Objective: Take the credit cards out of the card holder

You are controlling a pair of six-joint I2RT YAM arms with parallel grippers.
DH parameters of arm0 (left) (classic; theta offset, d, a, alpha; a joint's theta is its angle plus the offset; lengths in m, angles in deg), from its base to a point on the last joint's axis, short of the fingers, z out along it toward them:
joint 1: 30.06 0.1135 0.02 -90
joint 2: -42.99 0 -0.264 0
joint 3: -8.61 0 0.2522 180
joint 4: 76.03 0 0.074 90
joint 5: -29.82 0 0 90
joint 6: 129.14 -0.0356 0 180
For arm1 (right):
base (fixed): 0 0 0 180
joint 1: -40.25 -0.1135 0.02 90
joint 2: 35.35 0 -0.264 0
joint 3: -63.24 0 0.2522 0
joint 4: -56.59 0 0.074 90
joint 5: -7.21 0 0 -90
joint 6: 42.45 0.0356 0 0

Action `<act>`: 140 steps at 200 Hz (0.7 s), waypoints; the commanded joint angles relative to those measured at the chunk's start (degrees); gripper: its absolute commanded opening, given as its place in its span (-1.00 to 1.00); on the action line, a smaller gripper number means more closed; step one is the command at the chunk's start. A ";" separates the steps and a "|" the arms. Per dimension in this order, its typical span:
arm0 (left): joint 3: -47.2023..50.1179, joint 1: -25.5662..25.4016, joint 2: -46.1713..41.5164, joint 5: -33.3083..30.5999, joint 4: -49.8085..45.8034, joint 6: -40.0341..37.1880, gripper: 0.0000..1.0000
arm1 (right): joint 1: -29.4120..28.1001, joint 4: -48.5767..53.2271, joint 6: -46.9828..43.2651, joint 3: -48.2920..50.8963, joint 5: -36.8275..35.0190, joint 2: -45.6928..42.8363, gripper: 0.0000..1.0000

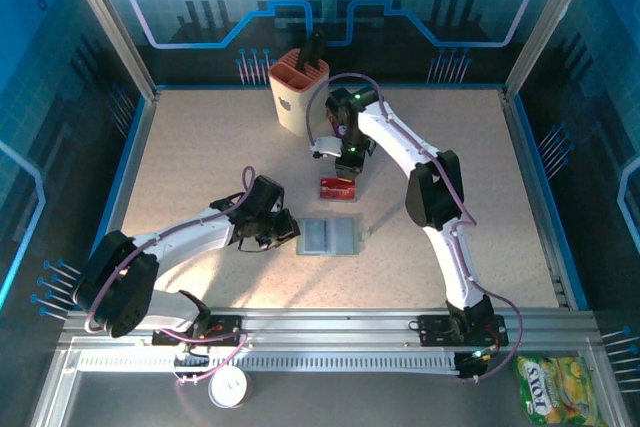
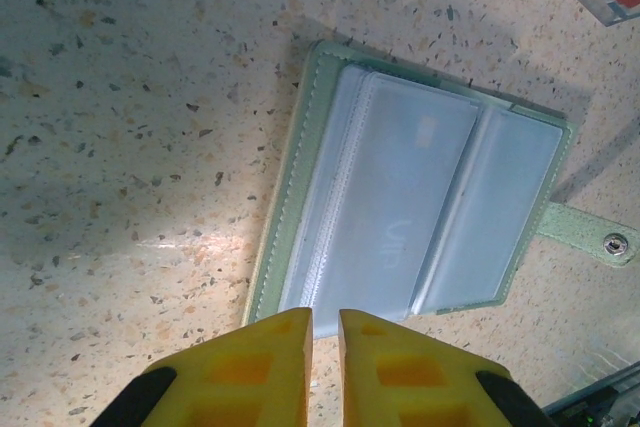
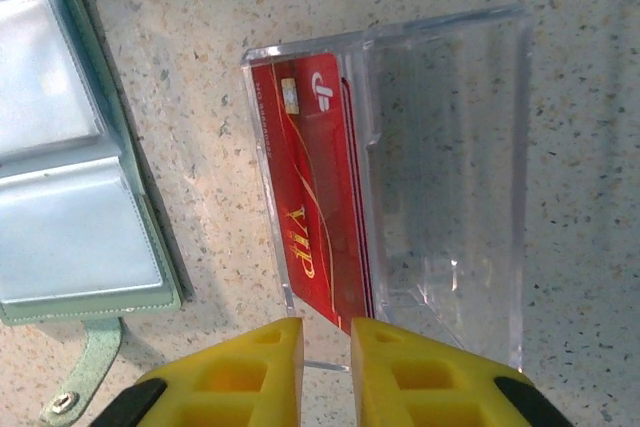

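Right end effector [image 3: 325,372] just behind credit cards [image 3: 315,212]

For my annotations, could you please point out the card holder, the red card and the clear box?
card holder [image 2: 410,212]: left wrist view, on its clear sleeves.
red card [image 3: 310,197]: right wrist view, on its printed face.
clear box [image 3: 450,177]: right wrist view, on its empty half.

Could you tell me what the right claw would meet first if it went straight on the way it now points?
Probably the red credit cards in the clear plastic tray: the right claw points at their near edge, jaws slightly apart. Depth is hard to judge.
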 commanded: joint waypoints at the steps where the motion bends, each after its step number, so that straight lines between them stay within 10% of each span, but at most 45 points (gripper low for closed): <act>1: -0.58 0.41 -0.36 -0.53 -1.91 -0.84 -0.69 | -0.20 -2.59 3.60 3.17 -0.02 -5.50 -0.55; 140: 2.15 2.03 0.82 1.80 7.02 -1.77 -0.71 | -10.80 -35.62 50.46 39.81 0.83 -26.19 -0.45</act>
